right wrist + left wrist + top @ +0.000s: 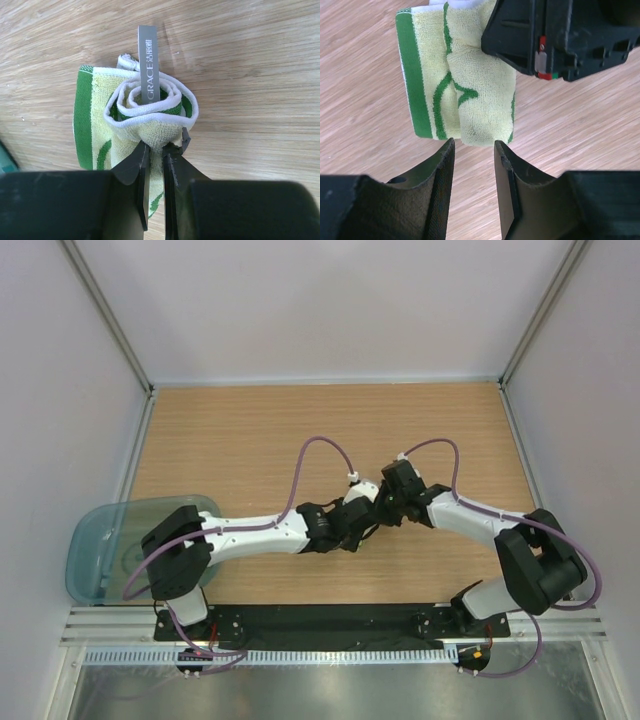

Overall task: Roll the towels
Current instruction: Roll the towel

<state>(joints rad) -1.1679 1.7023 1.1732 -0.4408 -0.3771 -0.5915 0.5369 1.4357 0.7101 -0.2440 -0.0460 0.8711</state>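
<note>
The rolled green towel (475, 95) points 1 end into the pinching right fingers (136, 167), the other toward the parted, empty left fingers (442, 172)

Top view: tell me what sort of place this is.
Probably a robot test cell in a lab: pale walls on metal posts box in a wooden table, two arms are bolted at its near edge, working a towel.

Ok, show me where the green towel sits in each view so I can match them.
Top view: not visible; the arms cover it near the centre.
Left wrist: green towel upper centre, above the open left end effector.
Right wrist: centre, rolled end facing the camera.
Shared landmark: the right end effector pinching the roll, top right in left wrist view.
</note>
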